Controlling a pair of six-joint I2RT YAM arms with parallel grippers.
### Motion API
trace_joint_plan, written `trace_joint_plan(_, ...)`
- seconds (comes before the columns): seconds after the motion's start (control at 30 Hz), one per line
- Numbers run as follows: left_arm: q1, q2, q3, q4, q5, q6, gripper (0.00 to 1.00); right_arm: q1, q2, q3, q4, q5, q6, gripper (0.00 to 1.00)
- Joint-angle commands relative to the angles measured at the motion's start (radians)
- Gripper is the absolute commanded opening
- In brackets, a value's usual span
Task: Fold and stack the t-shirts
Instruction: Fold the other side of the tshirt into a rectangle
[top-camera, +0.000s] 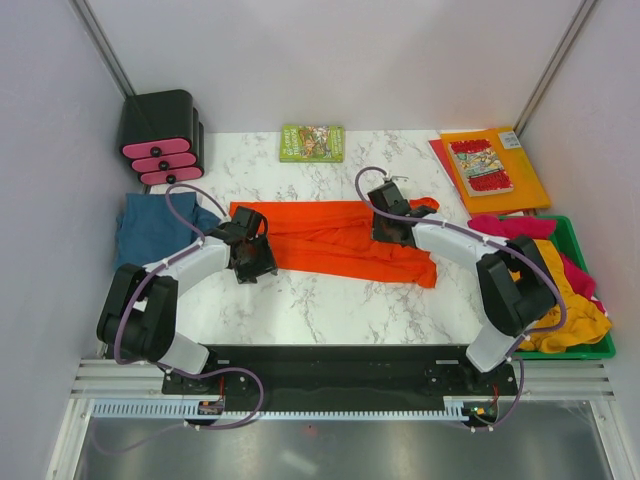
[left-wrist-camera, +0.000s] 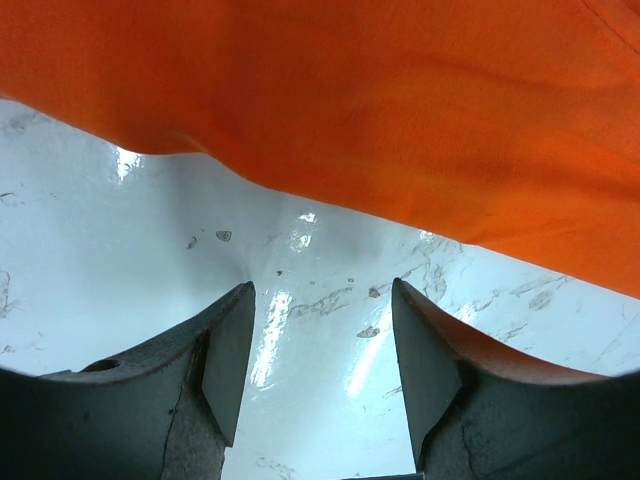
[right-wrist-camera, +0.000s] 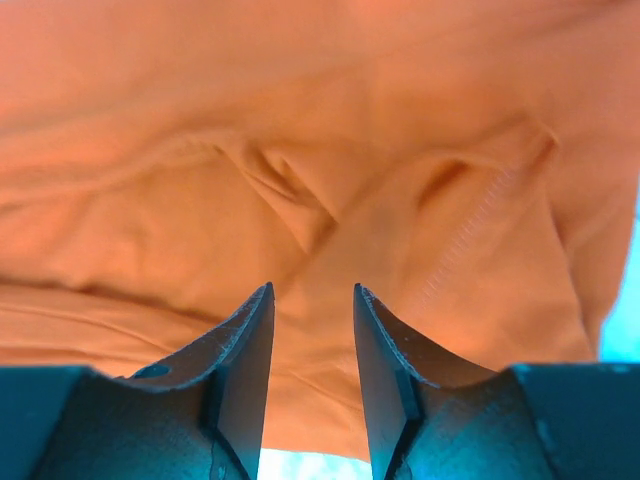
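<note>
The bright orange-red t-shirt (top-camera: 335, 240) lies folded into a long band across the middle of the marble table (top-camera: 330, 300). My left gripper (top-camera: 252, 248) is at its left end, open and empty; in the left wrist view (left-wrist-camera: 322, 295) its fingers hover over bare marble just short of the shirt's edge (left-wrist-camera: 400, 110). My right gripper (top-camera: 388, 215) is over the shirt's right part, open, with wrinkled orange cloth (right-wrist-camera: 300, 150) under the fingers (right-wrist-camera: 312, 295). A teal-blue t-shirt (top-camera: 150, 228) lies at the far left. Yellow (top-camera: 565, 315) and pink (top-camera: 520, 226) shirts sit in a green bin (top-camera: 600, 345).
A black drawer unit with pink fronts (top-camera: 162, 138) stands at the back left. A small green book (top-camera: 312, 142) lies at the back centre. An orange folder with a comic book (top-camera: 492, 165) lies at the back right. Grey walls close both sides.
</note>
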Motion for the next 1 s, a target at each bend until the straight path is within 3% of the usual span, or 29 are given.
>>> trace_joint_plan(0.0,-0.005,-0.034,-0.002,0.021,0.009,-0.021,0.64,0.002,-0.102,-0.09,-0.012,0.052,0.005,0.45)
trace_joint_plan(0.47,-0.008,-0.018,-0.005,0.023,0.012,-0.014,0.64,0.003,-0.059,-0.187,0.038,0.016,0.048,0.4)
trace_joint_plan(0.6,-0.008,-0.006,-0.004,0.024,0.009,-0.011,0.64,0.002,-0.059,-0.193,0.055,0.004,0.053,0.15)
trace_joint_plan(0.8,-0.006,0.02,0.014,0.024,0.012,-0.011,0.64,0.002,-0.055,-0.167,0.055,-0.007,0.044,0.02)
trace_joint_plan(0.87,-0.008,0.021,0.021,0.024,0.012,-0.012,0.64,0.002,-0.055,-0.161,0.054,-0.008,0.04,0.04)
trace_joint_plan(0.9,-0.008,0.023,0.022,0.024,0.012,-0.012,0.64,0.002,-0.049,-0.15,0.047,-0.01,0.04,0.18)
trace_joint_plan(0.97,-0.008,0.02,0.025,0.026,0.012,-0.009,0.64,0.002,-0.053,-0.147,0.037,-0.014,0.039,0.3)
